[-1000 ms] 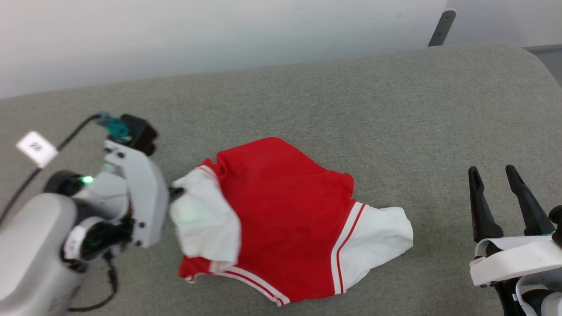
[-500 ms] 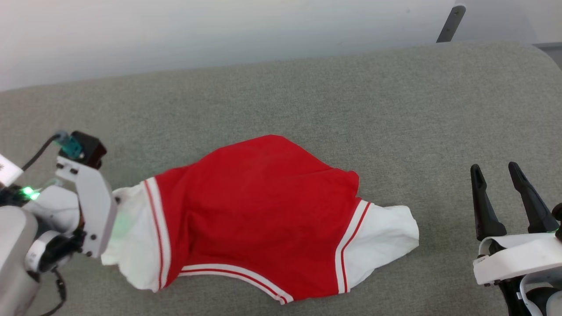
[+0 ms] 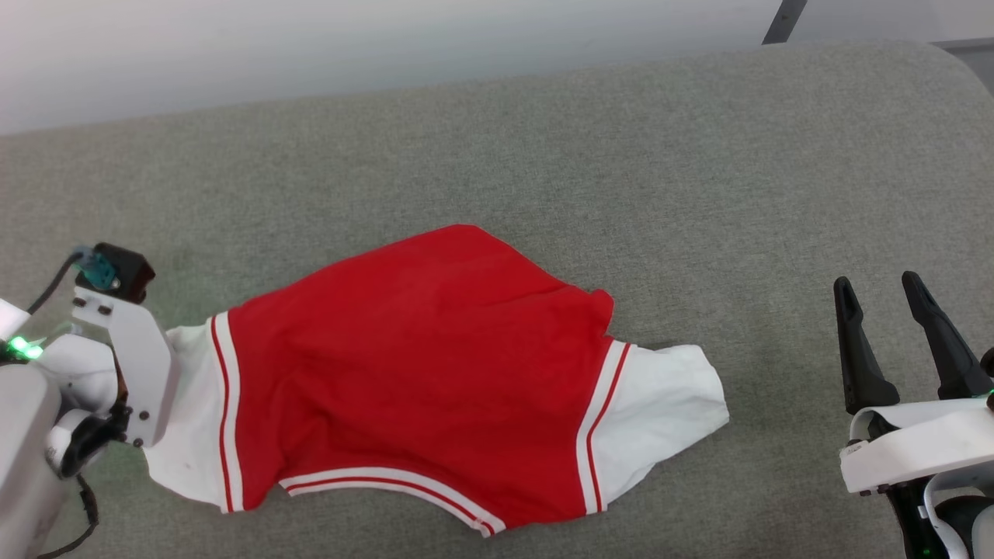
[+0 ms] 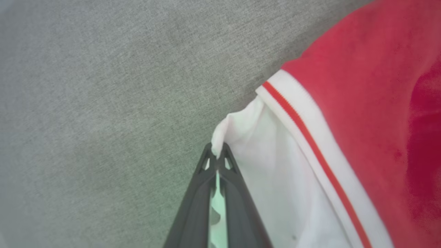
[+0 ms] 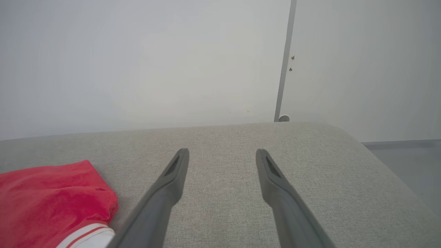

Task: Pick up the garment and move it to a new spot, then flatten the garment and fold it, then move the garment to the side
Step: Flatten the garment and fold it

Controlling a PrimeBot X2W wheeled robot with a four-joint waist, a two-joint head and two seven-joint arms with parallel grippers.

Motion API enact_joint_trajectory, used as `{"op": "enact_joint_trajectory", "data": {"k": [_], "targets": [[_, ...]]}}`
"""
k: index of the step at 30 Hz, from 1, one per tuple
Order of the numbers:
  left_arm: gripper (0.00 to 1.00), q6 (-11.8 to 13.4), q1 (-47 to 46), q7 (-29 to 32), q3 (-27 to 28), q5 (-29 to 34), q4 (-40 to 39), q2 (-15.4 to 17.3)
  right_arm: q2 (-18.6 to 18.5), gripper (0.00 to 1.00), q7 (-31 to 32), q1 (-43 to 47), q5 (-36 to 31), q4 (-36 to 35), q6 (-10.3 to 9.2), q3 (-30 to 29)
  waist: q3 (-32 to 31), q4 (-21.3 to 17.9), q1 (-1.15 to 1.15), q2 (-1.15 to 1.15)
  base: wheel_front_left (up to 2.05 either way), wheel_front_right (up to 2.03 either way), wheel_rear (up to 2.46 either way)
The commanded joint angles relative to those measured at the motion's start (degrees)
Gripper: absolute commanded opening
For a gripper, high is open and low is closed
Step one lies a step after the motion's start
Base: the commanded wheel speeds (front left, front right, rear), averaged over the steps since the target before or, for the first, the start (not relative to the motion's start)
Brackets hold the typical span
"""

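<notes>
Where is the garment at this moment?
In the head view, the garment lies spread across the grey cushion, its left-hand white sleeve pinched by the left pincer.

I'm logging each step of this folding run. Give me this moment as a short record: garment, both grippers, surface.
garment: red shirt, spread sideways on the cushion, not yet folded
left gripper: shut, pinching the edge of one white sleeve end
right gripper: open, holding nothing, apart from the garment on its right side
other sleeve end: white, lying loose on the cushion, on the side toward the right gripper
cushion: grey fabric, rounded far corner
</notes>
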Motion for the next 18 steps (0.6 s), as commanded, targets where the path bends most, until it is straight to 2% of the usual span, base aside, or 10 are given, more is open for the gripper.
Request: {"op": "enact_joint_trajectory", "data": {"k": [1, 2, 10, 18], "targets": [[0.86, -0.3, -1.0, -1.3, 0.3, -0.3, 1.6, -0.7, -0.2, 1.00, 0.0, -0.5, 0.1, -0.1, -0.02, 0.0, 0.1, 0.0, 0.00, 0.00, 0.00, 0.00, 0.00], [1.00, -0.3, -1.2, -1.9, 0.2, -0.2, 2.5, -0.9, -0.2, 1.00, 0.1, -0.6, 0.1, -0.1, -0.02, 0.0, 0.0, 0.0, 0.00, 0.00, 0.00, 0.00, 0.00], [1.00, -0.6, -2.6, -4.5, 0.2, -1.4, 5.5, -2.5, -0.5, 1.00, 0.4, 0.3, -0.2, 0.3, -0.02, -0.6, -2.4, 1.8, 0.00, 0.00, 0.00, 0.00, 0.00], [1.00, 0.0, 1.0, -5.5, 0.9, -4.0, 2.6, -2.9, -0.8, 1.00, 0.2, 1.9, 0.3, 1.3, -0.02, -0.2, -7.3, 3.8, 0.00, 0.00, 0.00, 0.00, 0.00]]}}
